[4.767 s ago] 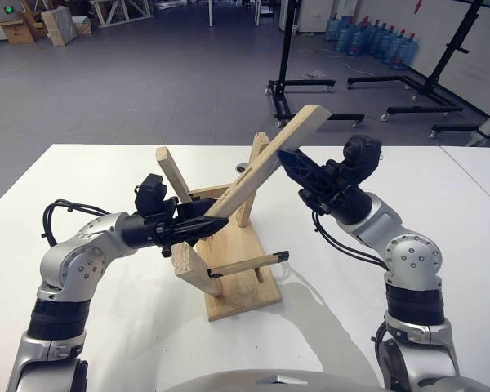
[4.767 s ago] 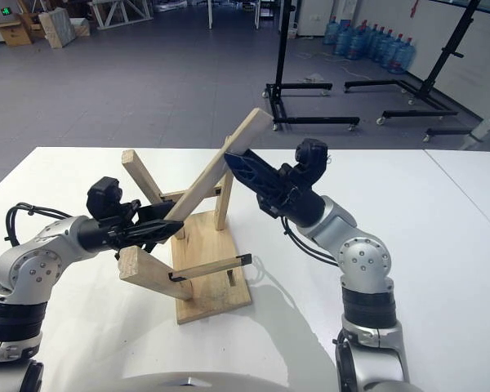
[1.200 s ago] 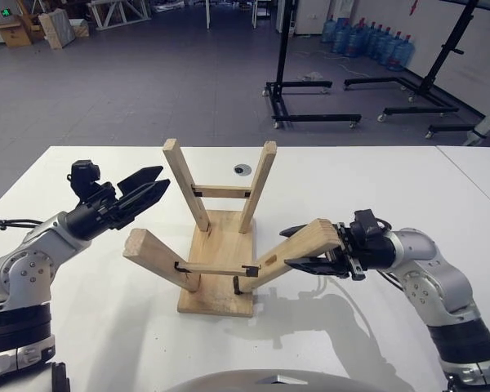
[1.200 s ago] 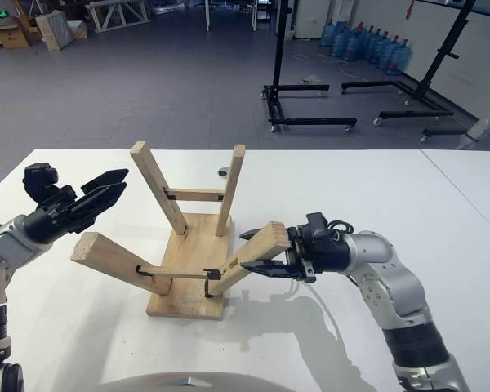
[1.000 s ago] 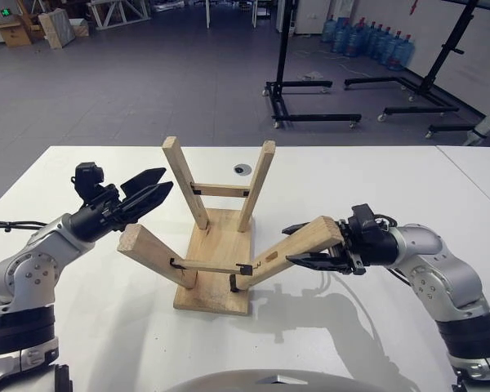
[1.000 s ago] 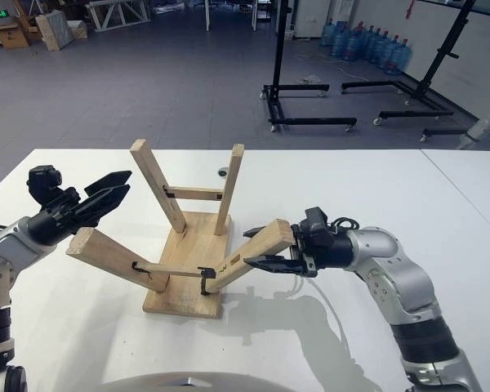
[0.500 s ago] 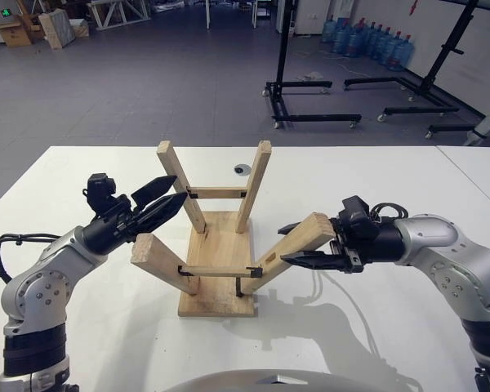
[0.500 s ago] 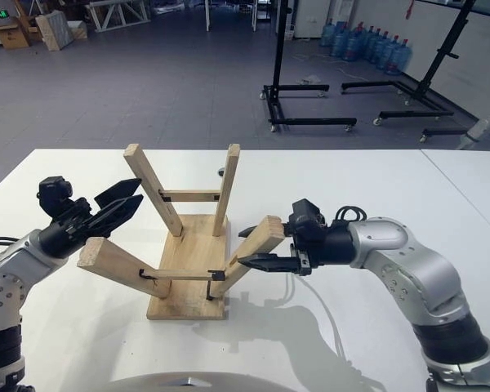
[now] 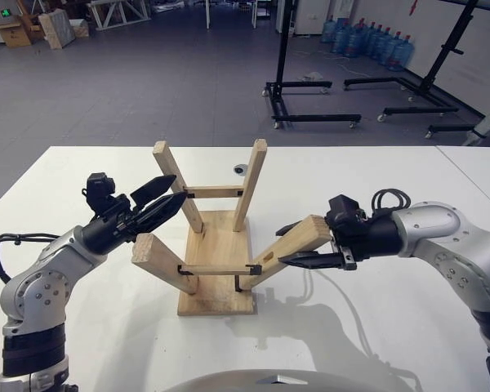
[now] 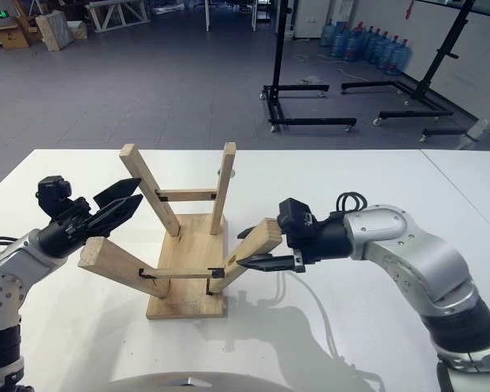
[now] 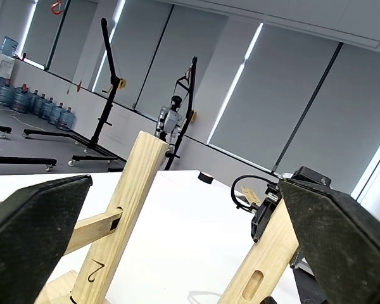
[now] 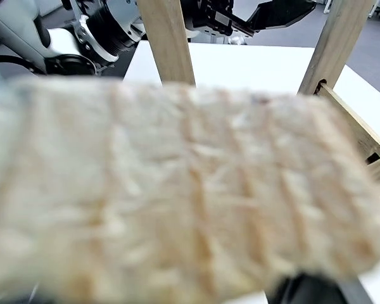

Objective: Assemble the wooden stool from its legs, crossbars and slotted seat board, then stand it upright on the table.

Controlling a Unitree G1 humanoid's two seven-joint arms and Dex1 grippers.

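Observation:
The slotted seat board (image 9: 216,296) lies flat on the white table. Two far legs (image 9: 178,186) (image 9: 250,184) stand in it, splayed outward and joined by a crossbar (image 9: 215,193). A near pair leans outward over the board: the near left leg (image 9: 159,260) and the near right leg (image 9: 287,247), linked by a thin crossbar (image 9: 216,269). My right gripper (image 9: 300,243) is shut on the outer end of the near right leg (image 12: 177,190). My left gripper (image 9: 167,193) is open beside the far left leg, holding nothing; its fingers (image 11: 31,228) stand wide apart.
Black wheeled metal stands (image 9: 306,86) and water bottles (image 9: 367,37) are on the floor beyond the table's far edge. A small round grommet (image 9: 241,169) sits in the table behind the stool. A second white table (image 9: 482,167) adjoins on the right.
The leg both grippers held high over the stool now sits low on the near right, held by the right gripper alone. The left gripper let go, opened, and moved toward the far left leg.

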